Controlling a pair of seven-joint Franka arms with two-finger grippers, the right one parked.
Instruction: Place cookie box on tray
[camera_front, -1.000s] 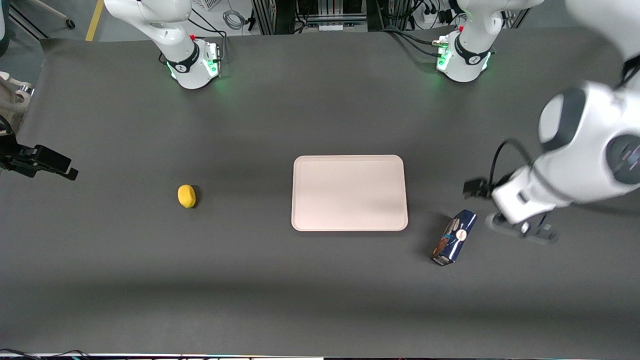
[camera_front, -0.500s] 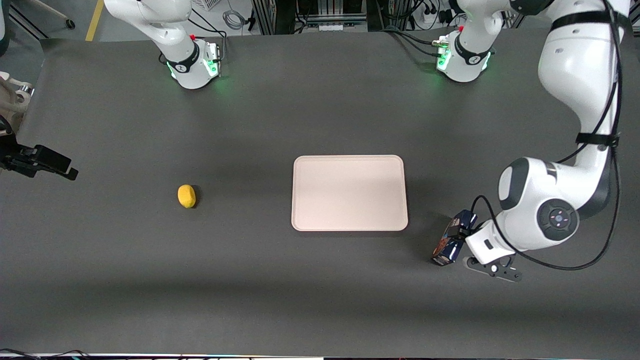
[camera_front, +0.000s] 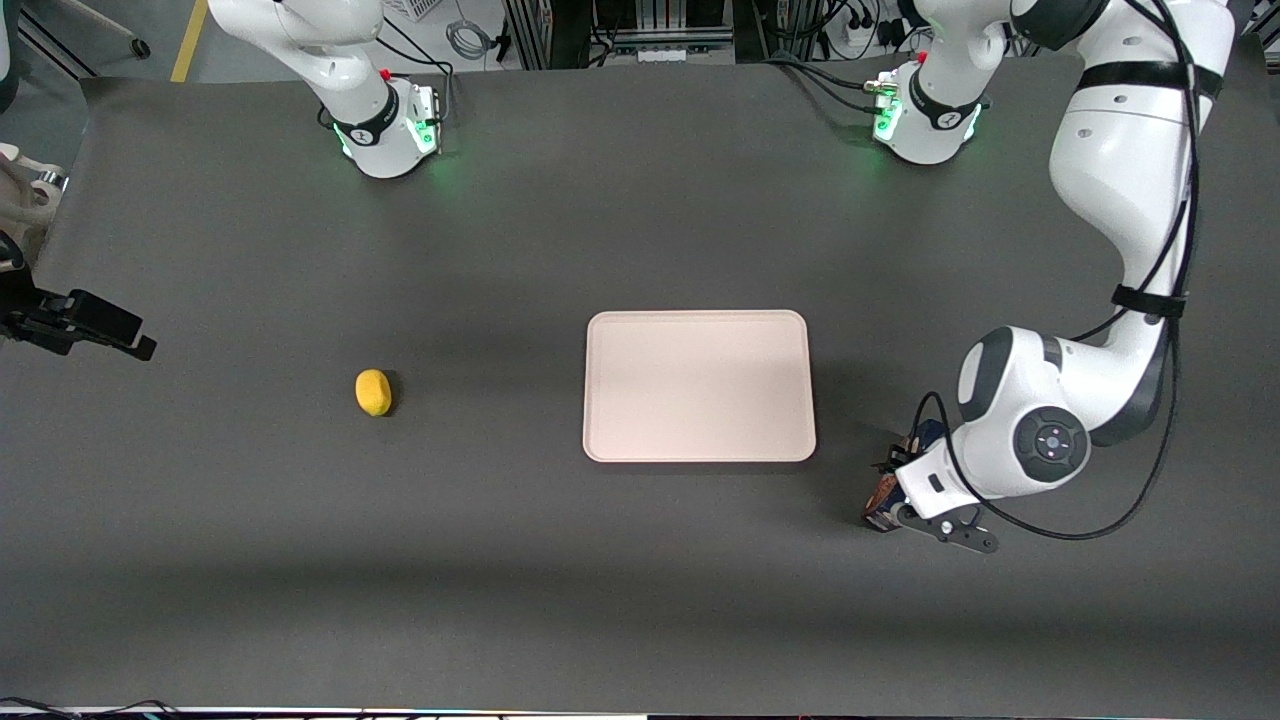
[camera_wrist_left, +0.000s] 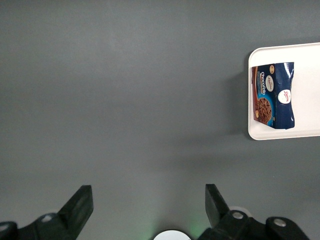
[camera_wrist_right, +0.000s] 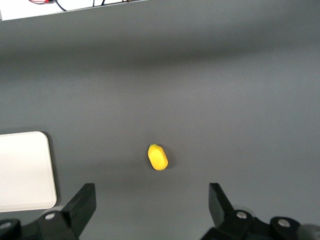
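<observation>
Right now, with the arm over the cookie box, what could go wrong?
The end effector hangs over the small dark navy-blue cookie carton, which lies slanted on the table; an off-centre grip might twist or drop it. The large flat pale pinkish tray beside it has a raised rim; a low carry could catch it.

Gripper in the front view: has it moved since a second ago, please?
Yes. The gripper moved toward the tray and now sits over the cookie box.
</observation>
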